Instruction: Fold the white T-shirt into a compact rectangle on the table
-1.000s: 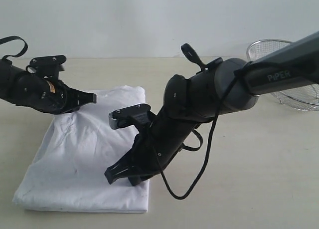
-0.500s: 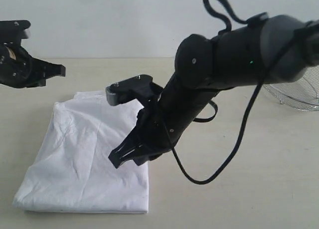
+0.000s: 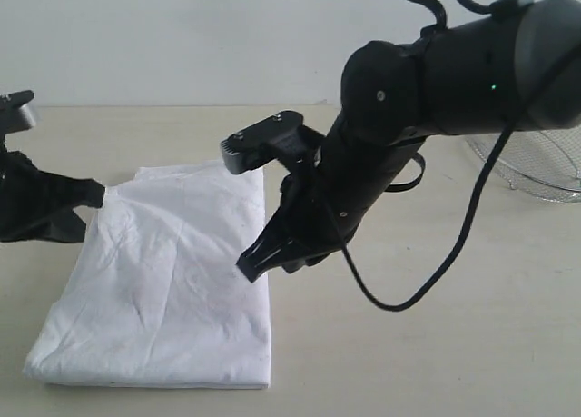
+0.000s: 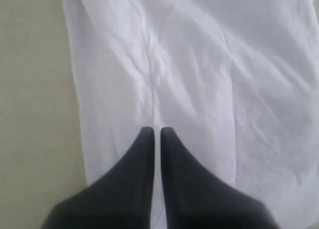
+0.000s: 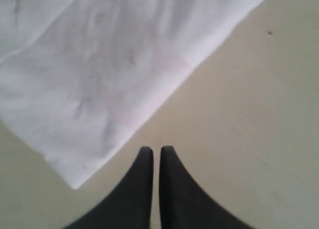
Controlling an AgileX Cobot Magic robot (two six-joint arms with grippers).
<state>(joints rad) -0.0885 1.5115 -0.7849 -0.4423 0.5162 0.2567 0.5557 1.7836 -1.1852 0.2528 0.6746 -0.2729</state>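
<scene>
The white T-shirt lies folded into a wrinkled rectangle on the pale beige table, plain side up. My left gripper hovers at the shirt's far left corner, shut with nothing between its fingers. In the left wrist view the gripper points over the white T-shirt. My right gripper hangs shut and empty above the shirt's right edge. The right wrist view shows that gripper over bare table, just off the white T-shirt's edge.
A round silver wire-mesh basket stands at the back right, partly behind the right arm. A black cable loops down from that arm over the table. A white wall backs the scene.
The right arm has lifted and drawn back to the right off the shirt. The left gripper pulled away to the left, rose, then dropped to the shirt's far left corner.
</scene>
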